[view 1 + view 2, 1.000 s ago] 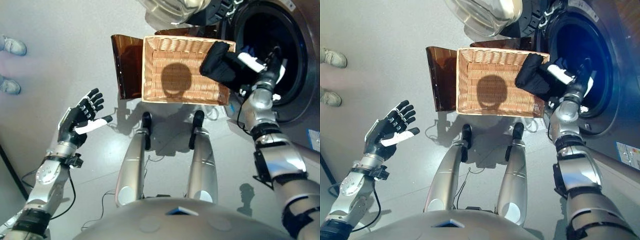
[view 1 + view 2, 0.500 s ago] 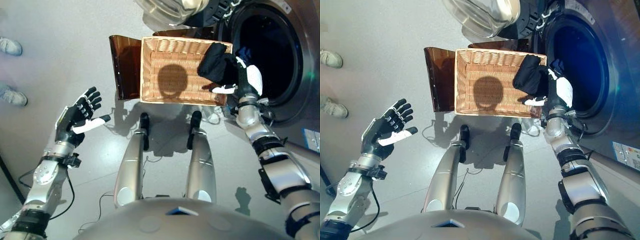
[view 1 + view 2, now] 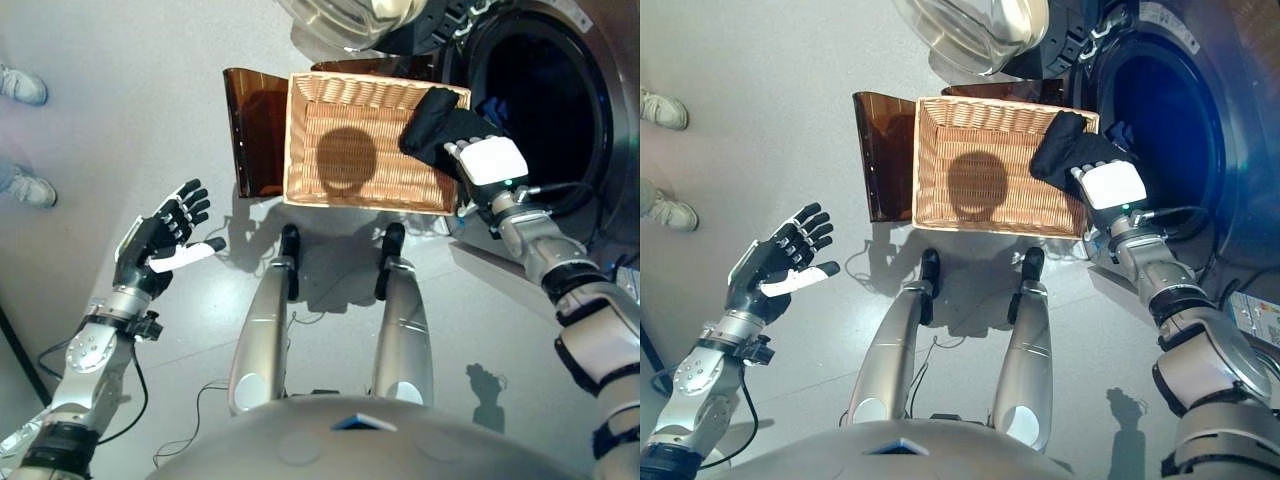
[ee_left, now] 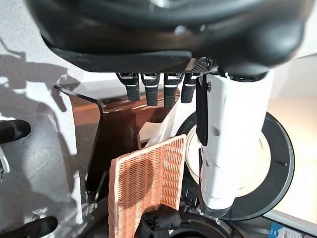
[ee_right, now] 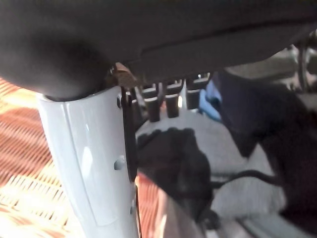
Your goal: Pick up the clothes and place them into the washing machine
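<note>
No legible writing reaches me: the only label, on the washing machine front at the far right edge, is too small to read. A wicker basket stands on the floor before me, with a brown see-through panel against its left side. A black garment lies draped over the basket's right rim, next to the machine's open drum. My right hand sits directly at this garment, white back plate upward; its fingers reach down into the dark cloth, and I cannot tell whether they grip it. More dark and blue clothes show past the fingers in the right wrist view. My left hand hangs wide open over bare floor, well apart from the basket. A person's shoes appear at the far left.
</note>
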Motion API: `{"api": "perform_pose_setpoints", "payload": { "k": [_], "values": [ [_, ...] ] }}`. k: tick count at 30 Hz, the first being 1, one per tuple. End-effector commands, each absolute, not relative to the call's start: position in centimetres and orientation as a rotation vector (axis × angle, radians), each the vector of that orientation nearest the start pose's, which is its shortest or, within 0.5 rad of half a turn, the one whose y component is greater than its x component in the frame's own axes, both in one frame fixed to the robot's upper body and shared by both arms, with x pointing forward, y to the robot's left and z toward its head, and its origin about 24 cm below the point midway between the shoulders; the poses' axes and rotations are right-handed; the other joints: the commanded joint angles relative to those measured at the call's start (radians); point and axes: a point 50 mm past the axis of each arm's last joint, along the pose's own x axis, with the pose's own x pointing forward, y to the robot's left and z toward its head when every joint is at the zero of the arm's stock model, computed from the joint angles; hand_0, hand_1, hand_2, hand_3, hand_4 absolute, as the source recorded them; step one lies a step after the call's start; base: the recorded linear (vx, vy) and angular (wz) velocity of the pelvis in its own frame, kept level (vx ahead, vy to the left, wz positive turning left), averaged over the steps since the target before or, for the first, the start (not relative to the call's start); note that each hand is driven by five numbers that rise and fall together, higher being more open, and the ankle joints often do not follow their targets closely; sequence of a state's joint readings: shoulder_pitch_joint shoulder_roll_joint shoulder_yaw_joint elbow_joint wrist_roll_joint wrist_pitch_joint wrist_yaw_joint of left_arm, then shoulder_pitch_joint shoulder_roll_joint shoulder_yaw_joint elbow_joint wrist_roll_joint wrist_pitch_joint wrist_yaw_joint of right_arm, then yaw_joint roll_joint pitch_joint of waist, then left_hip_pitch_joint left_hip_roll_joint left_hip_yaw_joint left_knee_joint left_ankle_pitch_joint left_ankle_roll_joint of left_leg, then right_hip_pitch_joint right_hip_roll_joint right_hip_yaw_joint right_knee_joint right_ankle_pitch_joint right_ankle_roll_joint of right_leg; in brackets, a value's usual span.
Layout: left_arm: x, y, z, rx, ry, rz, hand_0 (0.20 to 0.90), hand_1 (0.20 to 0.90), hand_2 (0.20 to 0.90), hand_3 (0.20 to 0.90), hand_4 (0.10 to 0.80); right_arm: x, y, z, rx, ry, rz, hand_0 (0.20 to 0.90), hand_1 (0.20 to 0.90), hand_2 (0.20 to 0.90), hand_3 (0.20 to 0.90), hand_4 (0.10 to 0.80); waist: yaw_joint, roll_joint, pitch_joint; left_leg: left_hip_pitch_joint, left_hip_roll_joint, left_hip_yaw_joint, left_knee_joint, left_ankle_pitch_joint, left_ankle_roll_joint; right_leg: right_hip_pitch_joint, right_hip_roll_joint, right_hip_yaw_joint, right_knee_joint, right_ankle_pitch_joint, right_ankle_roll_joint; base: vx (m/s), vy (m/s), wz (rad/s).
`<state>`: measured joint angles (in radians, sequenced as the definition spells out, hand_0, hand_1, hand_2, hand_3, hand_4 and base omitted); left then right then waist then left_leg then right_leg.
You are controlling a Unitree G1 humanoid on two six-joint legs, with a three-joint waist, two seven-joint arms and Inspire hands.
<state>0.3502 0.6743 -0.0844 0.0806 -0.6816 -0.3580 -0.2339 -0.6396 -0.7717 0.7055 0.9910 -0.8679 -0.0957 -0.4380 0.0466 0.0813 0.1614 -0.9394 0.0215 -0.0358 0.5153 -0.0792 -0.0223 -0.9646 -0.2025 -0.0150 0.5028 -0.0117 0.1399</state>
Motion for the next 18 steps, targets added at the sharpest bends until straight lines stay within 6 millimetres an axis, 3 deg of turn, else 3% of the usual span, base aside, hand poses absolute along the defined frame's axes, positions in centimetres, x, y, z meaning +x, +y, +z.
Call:
{"api": "perform_pose_setpoints", "payload": {
  "k": [1, 4, 5, 9, 14, 18],
  "values": [
    [16.7, 27.8, 5.5, 0.055, -0.043, -0.172, 0.9, 0.9, 0.9, 0.9, 0.8, 33.8, -30.0, 9.5, -2.049, -0.16, 0.0, 0.9, 0.9, 0.9, 0.9, 0.8, 0.011, -0.005, -0.037, -0.001, 0.017, -0.042, -0.217, 0.132, -0.043, 0.007, 0.007, -0.024, 0.008, -0.062, -0.025, 0.0, 0.0, 0.0],
    [16.7, 27.7, 5.5, 0.051, -0.044, -0.176, 0.9, 0.9, 0.9, 0.9, 0.8, 34.0, -29.4, 9.7, -2.027, -0.199, -0.001, 0.9, 0.9, 0.9, 0.9, 0.8, 0.015, -0.011, -0.038, 0.002, 0.016, -0.048, -0.22, 0.133, -0.044, 0.011, 0.007, -0.028, 0.012, -0.065, -0.024, 0.011, -0.003, 0.04],
    [16.9, 27.7, 5.5, 0.054, -0.048, -0.177, 0.9, 0.9, 0.9, 0.9, 0.8, 34.3, -28.2, 9.4, -2.017, -0.223, 0.049, 0.9, 0.9, 0.9, 0.9, 0.8, 0.018, -0.016, -0.039, 0.004, 0.015, -0.051, -0.221, 0.133, -0.045, 0.013, 0.007, -0.03, 0.013, -0.066, -0.024, 0.015, -0.005, 0.08],
    [17.0, 27.5, 5.6, 0.05, -0.059, -0.177, 0.9, 0.9, 0.9, 0.9, 0.8, 35.0, -26.7, 9.3, -2.004, -0.263, 0.085, 0.9, 0.9, 0.9, 0.9, 0.8, 0.024, -0.021, -0.037, 0.004, 0.014, -0.055, -0.222, 0.133, -0.046, 0.019, 0.006, -0.034, 0.01, -0.068, -0.023, 0.012, 0.001, 0.1],
    [17.0, 27.5, 6.0, 0.054, -0.076, -0.172, 0.9, 0.9, 0.9, 0.9, 0.8, 36.1, -24.6, 10.4, -1.991, -0.35, 0.083, 0.9, 0.9, 0.9, 0.9, 0.8, 0.045, -0.029, -0.03, 0.007, 0.007, -0.07, -0.233, 0.141, -0.049, 0.03, 0.002, -0.049, 0.004, -0.07, -0.023, 0.006, 0.001, 0.02],
    [17.1, 27.7, 6.1, 0.061, -0.081, -0.167, 0.9, 0.9, 0.9, 0.9, 0.8, 36.7, -24.2, 10.9, -2.039, -0.366, 0.089, 0.9, 0.9, 0.9, 0.9, 0.8, 0.054, -0.031, -0.026, 0.005, 0.004, -0.076, -0.237, 0.144, -0.049, 0.033, 0.001, -0.054, 0.001, -0.072, -0.025, 0.006, 0.006, 0.15]
  ]
}}
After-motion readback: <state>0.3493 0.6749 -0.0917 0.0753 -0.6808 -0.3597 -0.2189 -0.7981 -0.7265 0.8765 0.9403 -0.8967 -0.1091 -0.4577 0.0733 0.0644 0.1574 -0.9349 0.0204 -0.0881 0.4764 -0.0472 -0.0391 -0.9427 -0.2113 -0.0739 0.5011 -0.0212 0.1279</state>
